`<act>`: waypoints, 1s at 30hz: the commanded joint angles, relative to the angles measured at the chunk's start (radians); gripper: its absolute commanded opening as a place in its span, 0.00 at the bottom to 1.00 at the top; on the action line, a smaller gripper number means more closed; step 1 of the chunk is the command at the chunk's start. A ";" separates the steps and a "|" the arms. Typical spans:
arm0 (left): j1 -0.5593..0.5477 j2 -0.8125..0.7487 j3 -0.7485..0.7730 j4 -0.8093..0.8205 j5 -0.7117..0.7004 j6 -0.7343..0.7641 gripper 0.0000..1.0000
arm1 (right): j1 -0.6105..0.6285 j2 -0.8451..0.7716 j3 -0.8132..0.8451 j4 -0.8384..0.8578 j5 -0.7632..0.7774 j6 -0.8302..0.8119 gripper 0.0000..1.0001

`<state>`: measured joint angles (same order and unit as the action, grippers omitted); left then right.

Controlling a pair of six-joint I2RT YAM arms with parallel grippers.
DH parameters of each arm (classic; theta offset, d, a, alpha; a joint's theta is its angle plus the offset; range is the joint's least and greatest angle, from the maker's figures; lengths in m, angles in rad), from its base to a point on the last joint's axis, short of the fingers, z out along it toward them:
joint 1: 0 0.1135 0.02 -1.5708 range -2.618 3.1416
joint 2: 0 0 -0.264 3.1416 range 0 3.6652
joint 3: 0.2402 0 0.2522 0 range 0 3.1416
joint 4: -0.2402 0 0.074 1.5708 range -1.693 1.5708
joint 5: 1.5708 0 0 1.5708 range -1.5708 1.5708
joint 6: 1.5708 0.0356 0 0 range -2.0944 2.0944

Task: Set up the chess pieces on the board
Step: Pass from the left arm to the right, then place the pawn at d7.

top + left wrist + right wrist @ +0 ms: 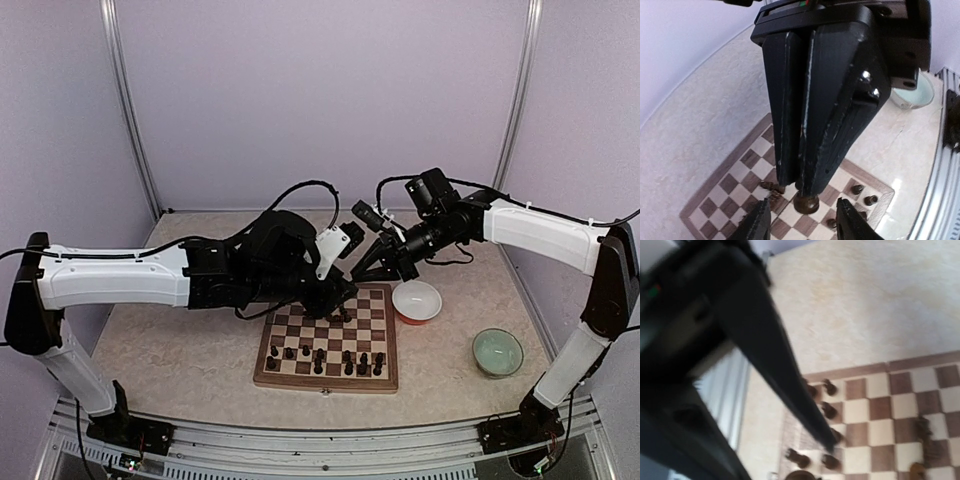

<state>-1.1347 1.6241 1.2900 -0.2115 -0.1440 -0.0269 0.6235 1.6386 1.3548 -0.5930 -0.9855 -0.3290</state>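
Dark chess pieces (322, 358) are standing on the near rows of the board (298, 328), with a green bowl (497, 352) sitting to its right. Farther back, the right gripper (802, 192) is pinching one dark piece (806, 204) above the squares. Close by, the left gripper is hovering, and its fingers are open and empty.

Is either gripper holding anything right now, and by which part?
The right gripper pinches a chess piece by its upper part, base showing below the fingertips. The left gripper: nothing.
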 commanded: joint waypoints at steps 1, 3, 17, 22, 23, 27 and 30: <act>-0.017 -0.103 -0.037 -0.018 -0.189 0.082 0.56 | 0.009 -0.012 0.010 0.008 0.156 -0.072 0.01; -0.012 -0.176 -0.055 0.003 -0.260 0.127 0.67 | 0.015 -0.012 0.009 0.008 0.220 -0.105 0.01; 0.406 -0.234 -0.144 0.368 -0.210 -0.057 0.99 | 0.203 0.094 -0.048 0.012 0.502 -0.299 0.01; 0.461 -0.246 -0.226 0.373 -0.165 -0.055 0.96 | 0.262 0.126 -0.082 0.037 0.570 -0.320 0.01; 0.458 -0.250 -0.234 0.373 -0.183 -0.043 0.96 | 0.274 0.136 -0.085 0.040 0.578 -0.320 0.01; 0.446 -0.249 -0.222 0.350 -0.212 -0.027 0.96 | 0.304 0.177 -0.075 0.038 0.603 -0.321 0.02; 0.441 -0.245 -0.218 0.342 -0.212 -0.030 0.96 | 0.319 0.202 -0.059 0.032 0.614 -0.322 0.02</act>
<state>-0.6853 1.3933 1.0519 0.1265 -0.3553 -0.0616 0.9203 1.8061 1.2781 -0.5697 -0.4065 -0.6388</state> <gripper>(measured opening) 0.962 0.075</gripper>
